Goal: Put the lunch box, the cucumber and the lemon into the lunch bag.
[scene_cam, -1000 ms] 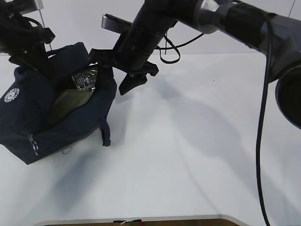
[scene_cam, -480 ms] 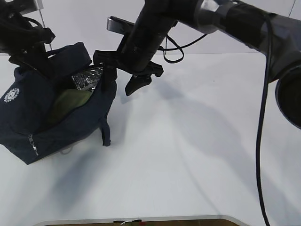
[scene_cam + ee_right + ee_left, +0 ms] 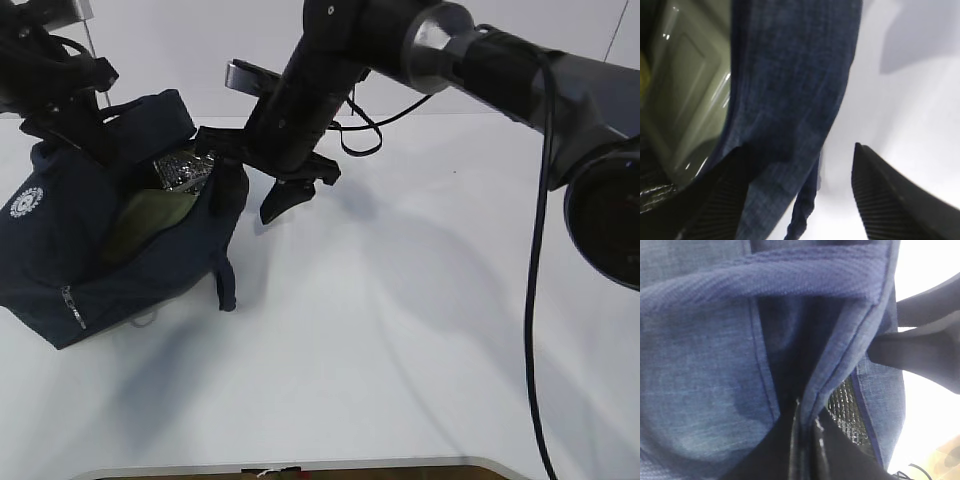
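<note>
The dark navy lunch bag (image 3: 60, 250) lies open at the left of the table. The lunch box's pale green lid (image 3: 150, 215) shows inside it, and also in the right wrist view (image 3: 685, 90). A yellow patch (image 3: 642, 75) beside the lid may be the lemon. The cucumber is hidden. My left gripper (image 3: 75, 120) is shut on the bag's back rim (image 3: 840, 365), the fabric pinched between its fingers (image 3: 805, 440). My right gripper (image 3: 250, 185) is open and straddles the bag's right wall (image 3: 790, 100), with one finger (image 3: 715, 200) inside and the other (image 3: 885, 200) outside.
Silver lining (image 3: 180, 170) shows at the bag's mouth. A loop handle (image 3: 225, 285) hangs down the bag's right side. The white table (image 3: 420, 330) spreads to the right and front. A black cable (image 3: 355, 125) hangs behind my right arm.
My right gripper shifted slightly to the right, then came down and back left over the bag's right rim. The left gripper keeps its hold on the back rim.
</note>
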Robot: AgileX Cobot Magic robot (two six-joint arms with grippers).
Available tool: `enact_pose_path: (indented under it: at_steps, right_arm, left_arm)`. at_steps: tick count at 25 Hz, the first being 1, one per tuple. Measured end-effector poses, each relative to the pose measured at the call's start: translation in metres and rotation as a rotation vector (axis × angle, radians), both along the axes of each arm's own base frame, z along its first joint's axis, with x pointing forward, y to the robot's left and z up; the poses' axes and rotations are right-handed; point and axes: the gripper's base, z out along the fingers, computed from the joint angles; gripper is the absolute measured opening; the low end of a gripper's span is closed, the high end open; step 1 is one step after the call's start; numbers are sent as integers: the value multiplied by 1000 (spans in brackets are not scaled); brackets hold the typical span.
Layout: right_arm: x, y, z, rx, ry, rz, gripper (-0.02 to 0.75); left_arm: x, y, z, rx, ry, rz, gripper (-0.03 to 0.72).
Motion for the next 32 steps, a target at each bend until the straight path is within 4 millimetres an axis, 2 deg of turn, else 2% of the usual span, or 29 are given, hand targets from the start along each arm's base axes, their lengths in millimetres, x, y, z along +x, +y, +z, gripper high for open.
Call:
enact_pose_path:
  at_steps: [7,24,27,32]
  right_arm:
    - [1,3,-12,13,30,-3,513]
    - [1,6,-11,47,45,-9,502]
    - [1,6,-11,47,45,-9,419]
    - [1,6,-11,46,46,-8,179]
  left_arm:
    - [0,0,0,-2,0,0,-15]
    - [0,0,0,-2,0,0,-15]
    - [0,0,0,-2,0,0,-15]
    - [0,0,0,-2,0,0,-15]
